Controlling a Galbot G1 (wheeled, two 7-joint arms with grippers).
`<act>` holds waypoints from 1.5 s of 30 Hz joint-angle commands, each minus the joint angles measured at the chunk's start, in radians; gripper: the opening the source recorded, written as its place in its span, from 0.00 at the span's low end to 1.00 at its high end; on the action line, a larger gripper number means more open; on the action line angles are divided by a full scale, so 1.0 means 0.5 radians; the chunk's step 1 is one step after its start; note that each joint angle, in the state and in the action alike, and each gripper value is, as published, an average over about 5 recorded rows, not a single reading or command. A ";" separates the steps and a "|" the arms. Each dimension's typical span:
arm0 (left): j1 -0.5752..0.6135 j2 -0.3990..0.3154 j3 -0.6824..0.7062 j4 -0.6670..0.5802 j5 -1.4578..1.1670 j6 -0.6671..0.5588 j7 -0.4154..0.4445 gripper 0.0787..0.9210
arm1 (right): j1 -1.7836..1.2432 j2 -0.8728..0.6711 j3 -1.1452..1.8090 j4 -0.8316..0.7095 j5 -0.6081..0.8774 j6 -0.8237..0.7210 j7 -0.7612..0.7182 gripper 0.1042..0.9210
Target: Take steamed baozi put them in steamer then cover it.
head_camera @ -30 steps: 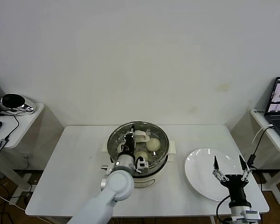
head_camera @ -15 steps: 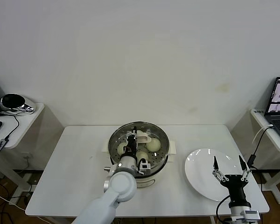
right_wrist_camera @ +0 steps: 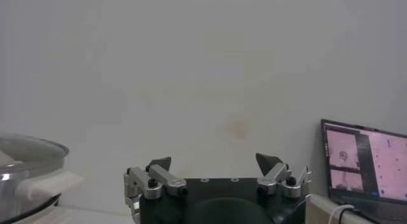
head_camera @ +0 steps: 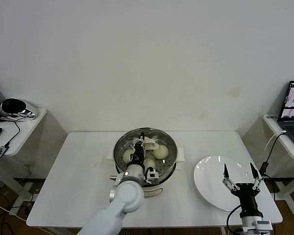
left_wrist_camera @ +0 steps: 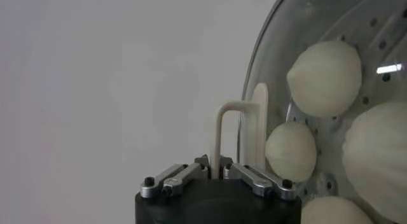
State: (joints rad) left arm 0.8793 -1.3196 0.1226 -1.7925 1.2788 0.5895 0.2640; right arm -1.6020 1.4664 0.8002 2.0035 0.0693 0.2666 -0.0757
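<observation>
The white worktop [head_camera: 78, 171] carries the steamer [head_camera: 145, 183] at its centre and a flat white plate [head_camera: 210, 183] to the robot's right of it.

The steamer is a round steel pot on a white base. The cover [head_camera: 164, 139], a clear glass lid with a metal rim, sits on the pot. The steamed baozi [head_camera: 160, 152] lie inside on the perforated tray, visible through the glass; in the left wrist view, four buns [left_wrist_camera: 324, 77] show beneath the lid.

The left claw [head_camera: 141, 145] is directly over the cover, at its cream handle [left_wrist_camera: 236, 136]. The handle loop rises between the claw's fingers; whether they clamp it or have slackened cannot be told.

The right claw [head_camera: 242, 172] hovers over the plate, fingers spread well apart, holding nothing.
</observation>
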 commanded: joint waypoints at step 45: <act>2.210 0.040 -1.356 -0.587 -3.292 -1.517 -0.791 0.88 | -0.459 -0.184 -0.487 0.050 0.014 -0.151 -0.004 0.88</act>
State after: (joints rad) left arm 1.8588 -1.2610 -0.5046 -2.1737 -0.1635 -0.0404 -0.1212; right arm -1.7625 1.3852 0.6292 2.0151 0.0768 0.2083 -0.0765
